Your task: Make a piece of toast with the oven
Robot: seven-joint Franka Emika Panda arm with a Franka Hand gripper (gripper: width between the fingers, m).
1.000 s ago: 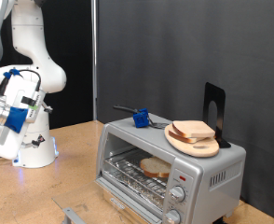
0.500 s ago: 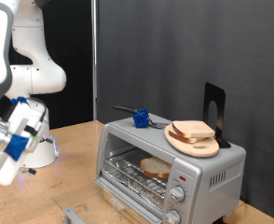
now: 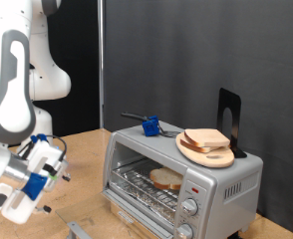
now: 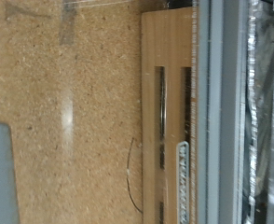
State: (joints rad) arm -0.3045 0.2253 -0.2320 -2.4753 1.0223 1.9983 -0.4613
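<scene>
End effector (image 3: 39, 177) low over the desk (image 3: 82, 149), well off to the exterior view's left of the oven (image 3: 181, 181) and lower than the oven's top. I see blue parts and a white housing, and the fingers are small but spread wide open. Nothing visible between them. The wrist view shows no fingers, only cork-like desk surface, a grey flat object at one edge, and what looks like the oven's front edge with its rack bars.

Outward from there: the oven door hangs open and down. One piece of toast (image 3: 166, 179) lies on the wire rack inside, pale with a brown crust. So loading appears done, in my judgement. Two knobs (image 3: 189, 206) sit on the front panel at the oven's right end as the exterior view shows it.

On top of the oven: a round wooden plate (image 3: 206, 152) carrying more bread slices (image 3: 207, 139), a black-handled utensil (image 3: 148, 125) beside it, and a black stand (image 3: 229, 118) behind the plate.

Risks as I judge them:
- The open door projects toward the end effector's side; a low approach could clip its edge and shift the oven.
- A jolt to the oven could slide the plate off the top.
- The door handle is hard to see, so a grip on it may slip.
</scene>
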